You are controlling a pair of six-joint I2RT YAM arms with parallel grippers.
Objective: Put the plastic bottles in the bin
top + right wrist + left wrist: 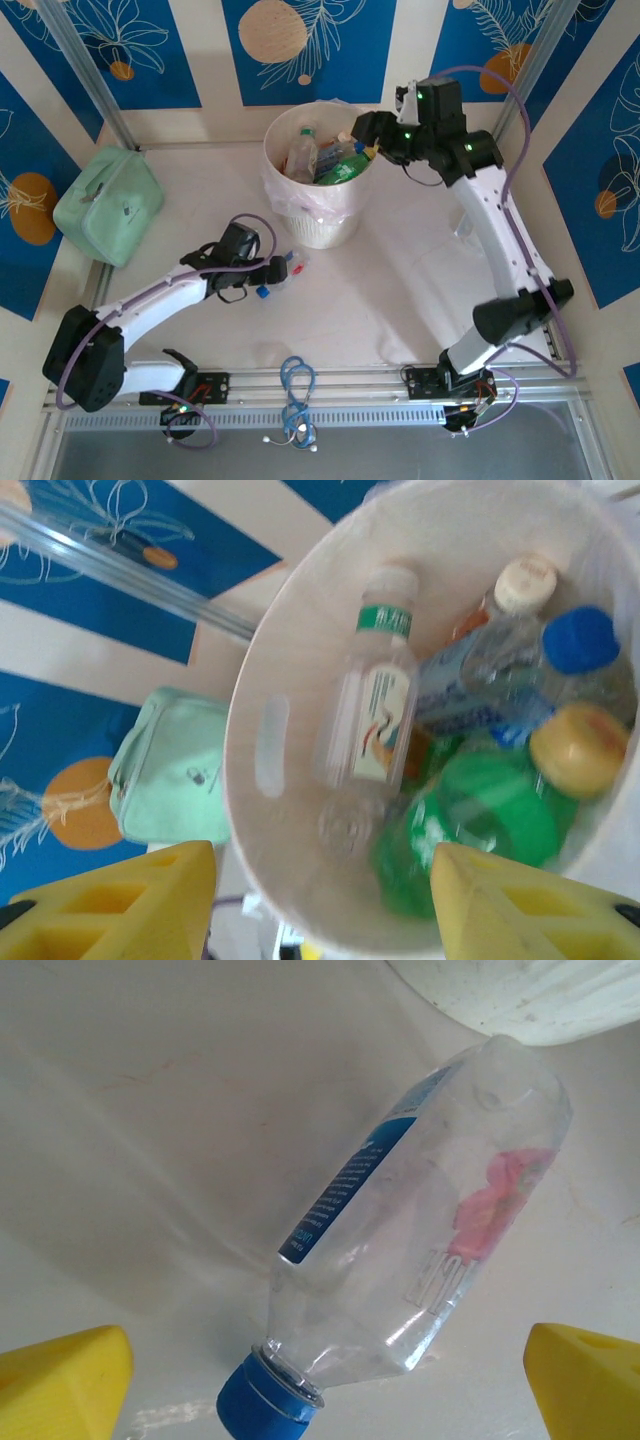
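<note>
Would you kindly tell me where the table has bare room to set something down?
Bare: the wide stretch of table between the bin and the right arm, and the strip between the mint-green case and the bin. Crowded: just in front of the bin, where the open left hand straddles a blue-capped clear bottle; the bin itself is piled with bottles.
</note>
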